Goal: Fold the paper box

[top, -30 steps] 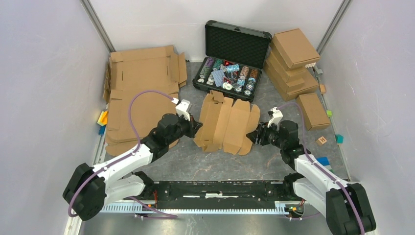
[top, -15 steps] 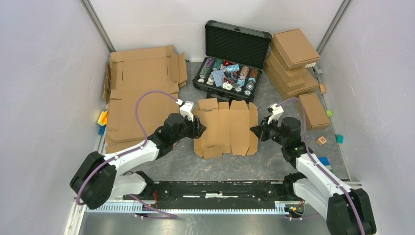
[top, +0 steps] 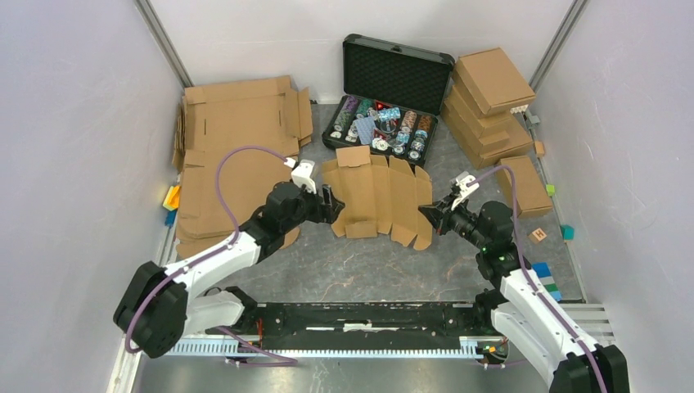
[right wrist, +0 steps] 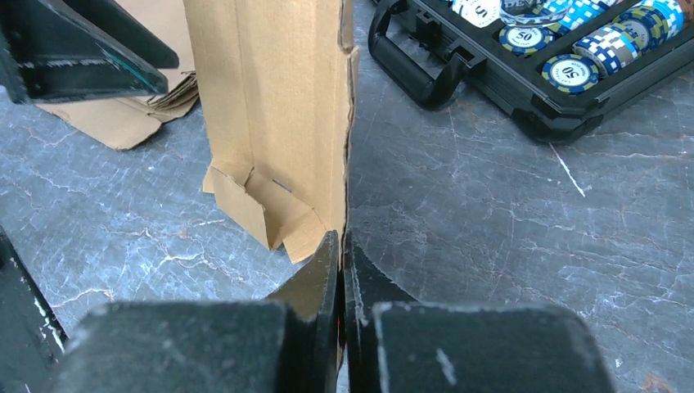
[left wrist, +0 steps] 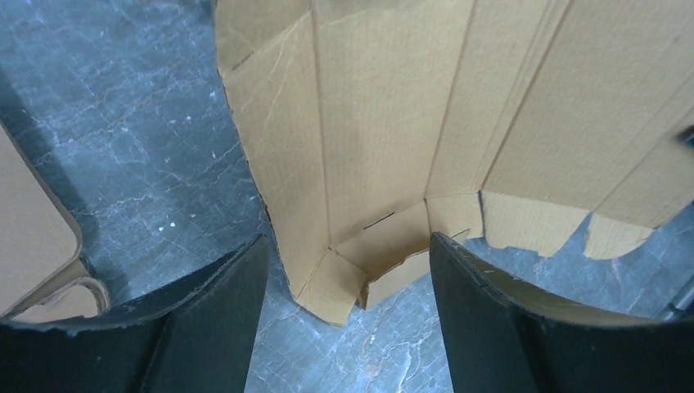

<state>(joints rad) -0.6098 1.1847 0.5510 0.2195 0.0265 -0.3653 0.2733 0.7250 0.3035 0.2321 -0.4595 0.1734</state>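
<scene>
The paper box point(top: 380, 196) is an unfolded brown cardboard blank with creases and cut tabs, lying mid-table in front of the black case. My left gripper point(top: 331, 205) stands open at its left edge. In the left wrist view the box's near corner point(left wrist: 344, 278) sits just ahead of the open left gripper point(left wrist: 348, 282), touching neither finger. My right gripper point(top: 425, 217) is shut on the box's right edge. In the right wrist view the right gripper point(right wrist: 341, 250) pinches that thin edge, and the box panel point(right wrist: 270, 106) rises upright beyond the tips.
An open black case point(top: 385, 123) of poker chips stands just behind the box. Folded brown boxes point(top: 491, 98) are stacked at the back right. Large cardboard sheets point(top: 237, 155) lie to the left. Small coloured blocks point(top: 540, 270) sit along the right edge.
My left gripper has opened and let go of the box's left edge. My right gripper has shut on the right edge. The box has shifted toward the case.
</scene>
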